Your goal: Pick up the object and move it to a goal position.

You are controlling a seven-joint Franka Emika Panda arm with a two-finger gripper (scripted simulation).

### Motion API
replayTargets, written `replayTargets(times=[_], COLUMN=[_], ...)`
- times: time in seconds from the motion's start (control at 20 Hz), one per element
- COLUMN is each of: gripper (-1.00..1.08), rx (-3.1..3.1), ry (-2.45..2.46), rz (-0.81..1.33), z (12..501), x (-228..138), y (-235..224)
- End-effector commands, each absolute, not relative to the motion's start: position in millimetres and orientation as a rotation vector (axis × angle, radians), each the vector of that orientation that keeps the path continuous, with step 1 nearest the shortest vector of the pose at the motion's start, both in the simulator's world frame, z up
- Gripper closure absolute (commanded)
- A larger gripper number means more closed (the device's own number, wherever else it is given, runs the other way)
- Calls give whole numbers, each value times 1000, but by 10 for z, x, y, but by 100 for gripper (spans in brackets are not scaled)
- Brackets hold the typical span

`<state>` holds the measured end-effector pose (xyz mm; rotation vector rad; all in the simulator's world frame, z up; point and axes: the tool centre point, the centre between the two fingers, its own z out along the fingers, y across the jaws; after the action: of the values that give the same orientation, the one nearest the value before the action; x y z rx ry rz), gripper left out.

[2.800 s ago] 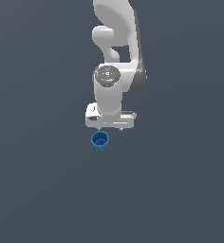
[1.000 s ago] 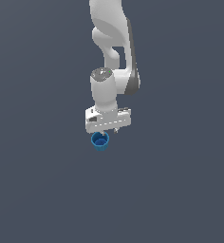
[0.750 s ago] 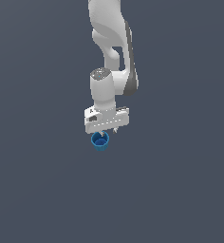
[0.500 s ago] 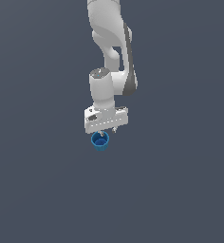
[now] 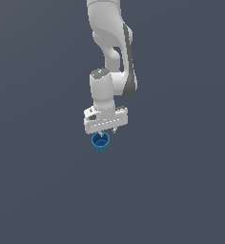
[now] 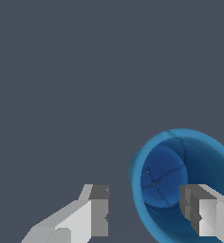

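White two-fingered tool (image 5: 107,132) hangs directly above the small bright blue round cup (image 5: 101,142), fingertips at its rim. Wrist view: tool (image 6: 144,209) released, jaws spread. 1 grey-tipped finger (image 6: 98,209) sits just outside the blue cup (image 6: 182,182) wall; the other finger (image 6: 199,209) sits over the hollow inside. So the jaws bracket 1 side of the wall, not the whole cup. No contact visible yet.

Cup stands upright on the plain dark grey worktop (image 5: 181,190), mouth up, just below the tool. No goal marker visible in either view.

Step in hand, as I judge it: final descent and pinch of the rim. To do it well: drop straight down until the pads overlap the wall well, keep the wall centred between the pads, then clench gently so the cup does not tip or skate. Lift only once the grip is firm.

Arm (image 5: 112,57): white, reaching in from the exterior view's top, wrist pointing almost straight down, tool body slightly tilted.
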<state>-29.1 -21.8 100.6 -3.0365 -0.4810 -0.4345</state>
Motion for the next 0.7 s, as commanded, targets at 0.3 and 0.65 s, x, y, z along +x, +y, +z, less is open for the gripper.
replayTargets(times=[0.3,0.65], gripper=[-20,108], rx=[-3036,-3037], ry=[-483,-485], rz=[-436,-437], z=[814,746], x=[-244,-230], y=[-203,-198])
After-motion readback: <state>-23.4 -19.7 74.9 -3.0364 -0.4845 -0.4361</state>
